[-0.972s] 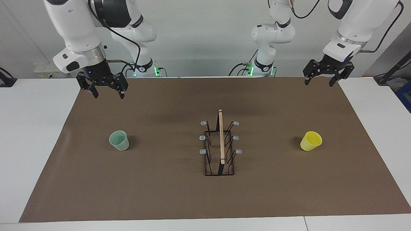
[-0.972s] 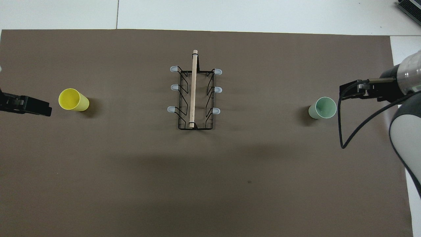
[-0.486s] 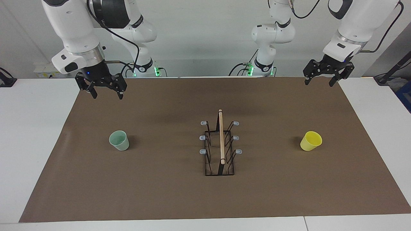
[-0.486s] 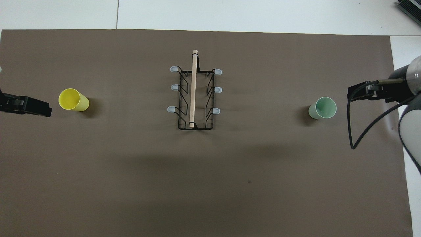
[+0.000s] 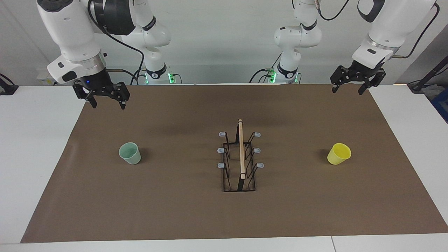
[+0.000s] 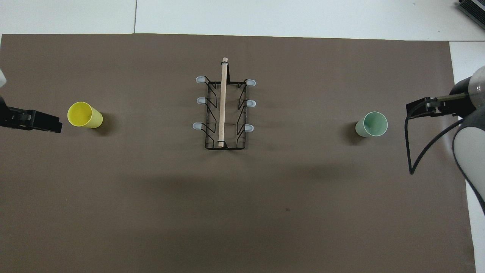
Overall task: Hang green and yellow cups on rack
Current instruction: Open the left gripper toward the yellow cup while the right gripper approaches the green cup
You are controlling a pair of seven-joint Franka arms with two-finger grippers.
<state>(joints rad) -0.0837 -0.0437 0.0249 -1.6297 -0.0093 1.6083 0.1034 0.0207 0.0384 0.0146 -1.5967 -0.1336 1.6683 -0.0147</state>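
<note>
Your right gripper (image 5: 105,100) has its fingers wide open and holds nothing. It hangs over the brown mat's (image 5: 182,217) edge, at the right arm's end of the table. Your left gripper (image 5: 352,85) is open and empty too, over the mat's edge at the left arm's end.

The green cup (image 5: 130,153) stands upright on the mat toward the right arm's end. The yellow cup (image 5: 338,153) stands toward the left arm's end. The rack (image 5: 240,159) sits between them, well apart from both, with all six prongs bare.

These little cups could tip or slide if you come down off-center, because a finger would bump the rim.

Since a second ago, your right gripper has moved away from the green cup, toward the mat's edge. Your left gripper has hardly moved.
</note>
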